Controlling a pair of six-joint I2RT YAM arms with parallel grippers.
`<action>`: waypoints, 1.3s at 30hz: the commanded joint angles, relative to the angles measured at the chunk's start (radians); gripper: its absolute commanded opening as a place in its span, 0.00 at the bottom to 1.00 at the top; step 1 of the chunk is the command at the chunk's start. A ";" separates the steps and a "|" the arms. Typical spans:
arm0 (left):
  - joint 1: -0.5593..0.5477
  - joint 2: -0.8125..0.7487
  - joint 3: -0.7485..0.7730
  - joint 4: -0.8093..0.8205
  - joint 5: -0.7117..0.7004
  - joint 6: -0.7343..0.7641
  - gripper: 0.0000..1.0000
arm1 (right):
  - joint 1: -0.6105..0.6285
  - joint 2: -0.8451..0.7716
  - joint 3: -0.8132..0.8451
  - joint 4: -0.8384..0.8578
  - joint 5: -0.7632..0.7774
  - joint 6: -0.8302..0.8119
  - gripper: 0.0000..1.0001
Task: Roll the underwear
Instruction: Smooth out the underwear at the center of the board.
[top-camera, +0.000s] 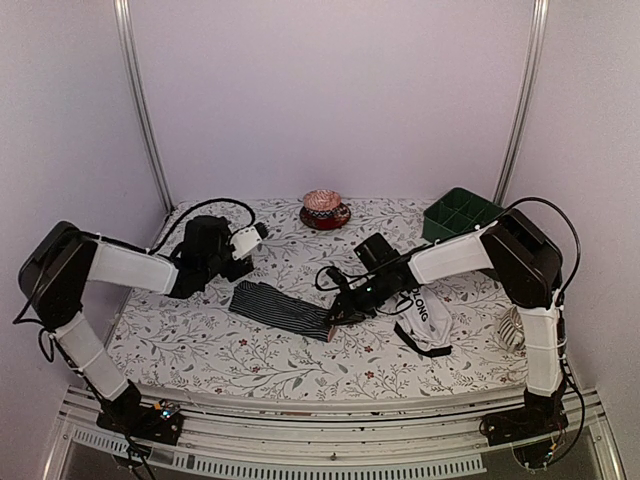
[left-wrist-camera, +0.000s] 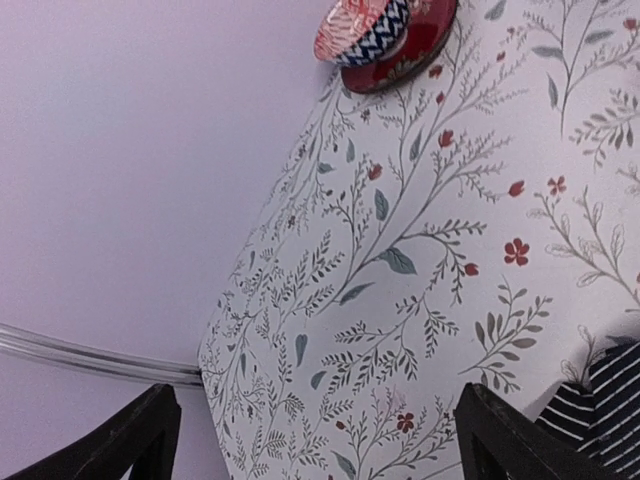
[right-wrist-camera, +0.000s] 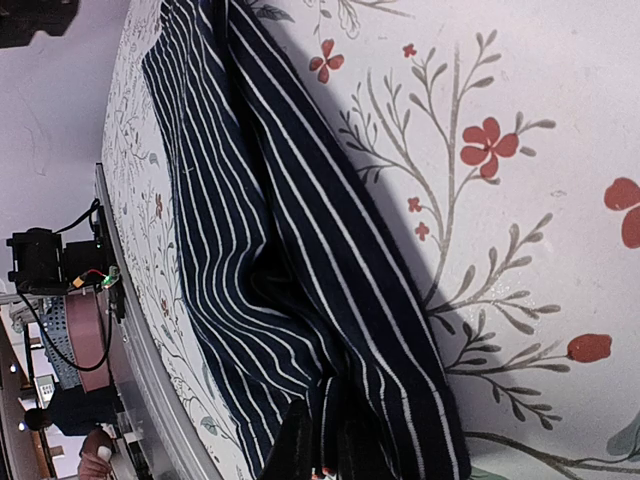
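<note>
Black underwear with thin stripes (top-camera: 283, 307) lies folded on the floral cloth at mid-table; its cloth (right-wrist-camera: 300, 250) fills the right wrist view. My right gripper (top-camera: 343, 308) is shut on its right end, the fingers (right-wrist-camera: 300, 450) pinching a bunched fold. White underwear with black trim and lettering (top-camera: 428, 318) lies crumpled under the right forearm. My left gripper (top-camera: 243, 256) hangs open above the cloth, just beyond the striped piece's far left corner (left-wrist-camera: 600, 405), with nothing between its fingers (left-wrist-camera: 500, 440).
A patterned bowl on a red saucer (top-camera: 324, 209) stands at the back centre, also visible in the left wrist view (left-wrist-camera: 385, 35). A green compartment tray (top-camera: 458, 214) sits at the back right. A pale striped item (top-camera: 512, 328) lies at the right edge.
</note>
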 joint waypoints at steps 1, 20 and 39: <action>-0.091 -0.143 -0.019 -0.062 0.145 -0.080 0.99 | -0.018 0.026 -0.049 -0.063 0.119 0.008 0.03; -0.238 0.067 -0.025 -0.157 0.182 -0.066 0.89 | -0.018 -0.012 -0.056 -0.055 0.110 0.013 0.03; -0.242 0.187 -0.030 -0.163 0.124 -0.015 0.84 | 0.025 -0.138 0.009 -0.108 0.206 -0.062 0.03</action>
